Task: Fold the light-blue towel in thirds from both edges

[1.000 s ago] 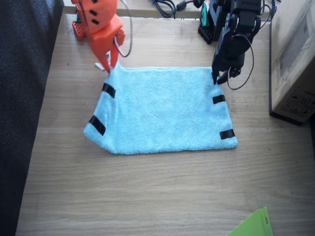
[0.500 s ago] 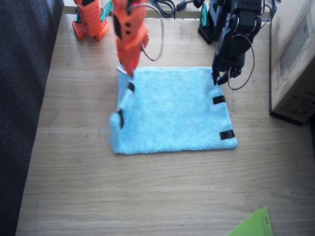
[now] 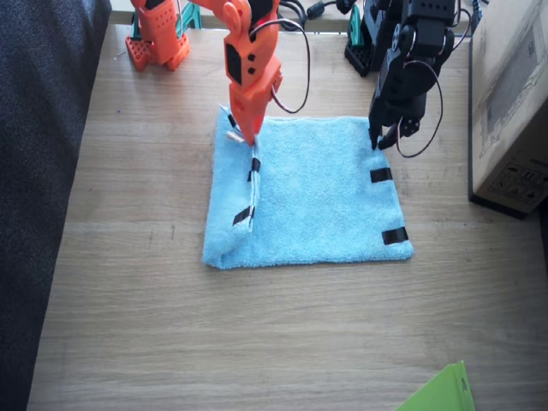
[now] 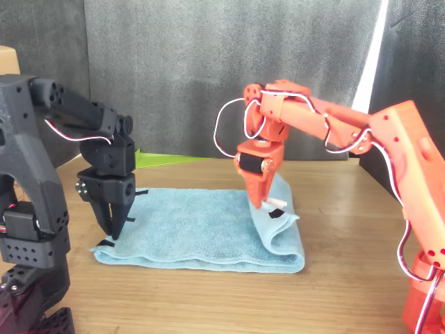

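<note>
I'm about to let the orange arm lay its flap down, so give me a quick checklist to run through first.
1. Right gripper grips the light-blue towel corner: ok.
2. Lifted edge carried over the towel's middle: not yet.
3. Flap lying flat: not ok, it hangs draped.
4. Left gripper at the opposite edge: ok; whether it grips: cannot tell.
5. Opposite edge flat on the table: ok.

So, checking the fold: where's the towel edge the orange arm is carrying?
In the fixed view, the right gripper holds that edge raised over the light-blue towel, left of its middle.
</note>
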